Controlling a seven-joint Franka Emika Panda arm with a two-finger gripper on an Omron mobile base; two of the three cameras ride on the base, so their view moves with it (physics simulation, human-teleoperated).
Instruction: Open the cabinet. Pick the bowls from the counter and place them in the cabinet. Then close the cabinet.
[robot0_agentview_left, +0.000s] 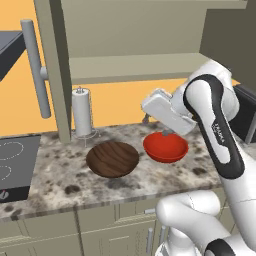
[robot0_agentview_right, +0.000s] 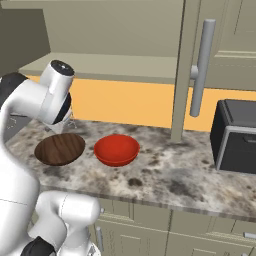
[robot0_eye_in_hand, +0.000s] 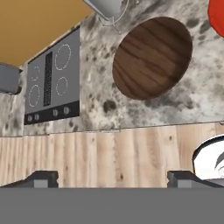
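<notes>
From the left base view, the cabinet (robot0_agentview_left: 150, 45) stands open, its shelf above the bench (robot0_agentview_left: 165, 180). The brown bowl (robot0_agentview_left: 112, 159) and red bowl (robot0_agentview_left: 165, 147) sit side by side on the bench, near a paper towel roll (robot0_agentview_left: 81, 111).

From the right base view, the open door's handle (robot0_agentview_right: 201, 67) hangs beside a toaster oven (robot0_agentview_right: 235, 136).

In the hand view, the gripper (robot0_eye_in_hand: 112, 178) is spread wide and empty, with the brown bowl ahead and a stovetop (robot0_eye_in_hand: 53, 78) to its left in that view.
</notes>
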